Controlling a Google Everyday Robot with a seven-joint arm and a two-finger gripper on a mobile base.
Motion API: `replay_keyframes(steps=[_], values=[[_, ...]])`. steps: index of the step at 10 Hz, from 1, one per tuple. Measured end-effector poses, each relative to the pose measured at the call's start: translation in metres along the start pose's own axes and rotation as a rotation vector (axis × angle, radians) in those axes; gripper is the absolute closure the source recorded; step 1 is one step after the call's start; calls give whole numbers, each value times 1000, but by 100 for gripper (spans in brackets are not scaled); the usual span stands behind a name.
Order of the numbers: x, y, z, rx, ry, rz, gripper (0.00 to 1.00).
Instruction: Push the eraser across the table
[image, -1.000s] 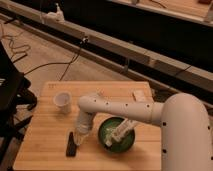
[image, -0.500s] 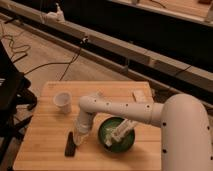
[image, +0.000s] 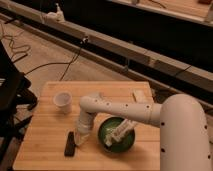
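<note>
The eraser (image: 70, 144), a small flat black block, lies on the light wooden table (image: 45, 125) near its front left. My gripper (image: 81, 139) hangs from the white arm (image: 125, 111) that reaches in from the right. It is low over the table, just right of the eraser and close to it. I cannot tell whether it touches the eraser.
A white paper cup (image: 62, 101) stands at the left of the table. A green bowl (image: 117, 135) holding a white bar-shaped object sits right of the gripper. A pale tan pad (image: 139, 96) lies at the back right. A dark chair (image: 10, 95) stands off the left edge.
</note>
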Motion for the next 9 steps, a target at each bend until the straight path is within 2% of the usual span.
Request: replay_keyframes(steps=[3,9], values=[[-5,-6,0,-2,0,-19,100],[-34,-31,19,-62,-6,-108,100]])
